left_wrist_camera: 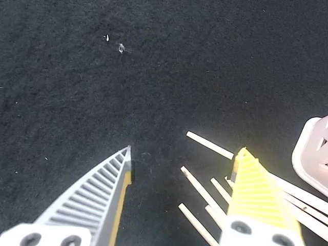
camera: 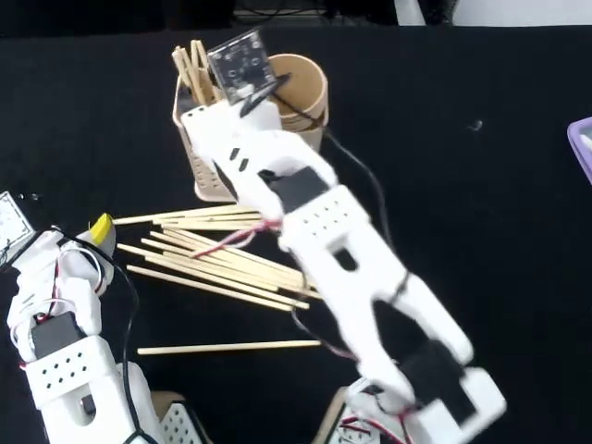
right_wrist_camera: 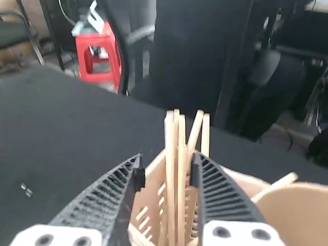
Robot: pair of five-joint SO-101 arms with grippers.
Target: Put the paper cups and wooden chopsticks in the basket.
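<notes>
The right gripper hangs over the basket with its jaws narrowly apart. They straddle the upright chopsticks standing inside, with a visible gap on one side, so it looks like a loose bracket and not a grip. A stack of paper cups sits at the basket's right side, touching it; whether it stands inside I cannot tell. The loose chopsticks lie fanned on the black table beneath the right forearm, long axes running across the table, with a single chopstick apart from them. Their ends point toward the left gripper, which rests low with jaws spread wide. That arm is the nearer one, and closing on a stick would probably need the jaws across its axis.
</notes>
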